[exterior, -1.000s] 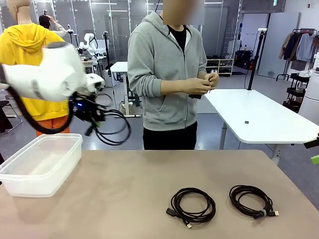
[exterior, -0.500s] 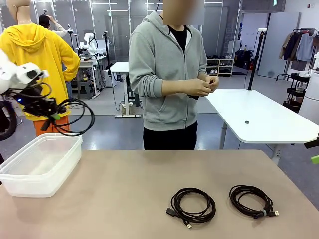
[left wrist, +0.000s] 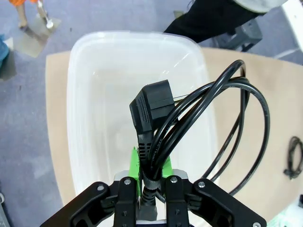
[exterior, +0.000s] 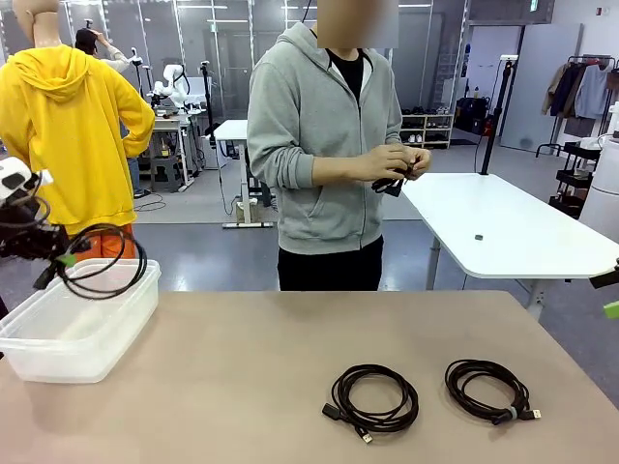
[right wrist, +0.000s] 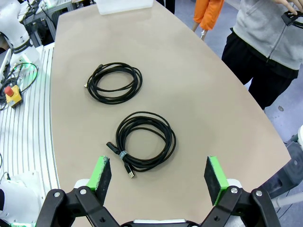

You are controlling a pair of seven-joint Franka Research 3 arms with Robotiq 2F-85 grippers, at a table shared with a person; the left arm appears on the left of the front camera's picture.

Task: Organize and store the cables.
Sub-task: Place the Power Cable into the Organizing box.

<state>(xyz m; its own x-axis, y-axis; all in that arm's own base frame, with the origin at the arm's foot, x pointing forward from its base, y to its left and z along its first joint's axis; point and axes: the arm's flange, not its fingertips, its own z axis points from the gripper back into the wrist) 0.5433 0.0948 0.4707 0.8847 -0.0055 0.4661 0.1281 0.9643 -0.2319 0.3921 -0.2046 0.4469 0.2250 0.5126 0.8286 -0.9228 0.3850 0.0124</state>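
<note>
Beige tabletop fills the foreground, with a clear plastic bin (exterior: pixel 89 338) at its nine o'clock edge. Over the bin's open mouth, the left gripper (left wrist: pixel 150 176) has its jaws drawn almost together. Its green pads pinch a black cable (left wrist: pixel 246 123) just behind the chunky plug (left wrist: pixel 151 109), and the loops hang free from the fingers. The right gripper (right wrist: pixel 158 172) is spread wide with nothing in it, high above the table. Toward five o'clock two more cables lie flat and apart: the nearer coil (exterior: pixel 375 396) and the outer coil (exterior: pixel 488 390). At twelve o'clock a person's hands (exterior: pixel 398 162) hold a small dark object.
</note>
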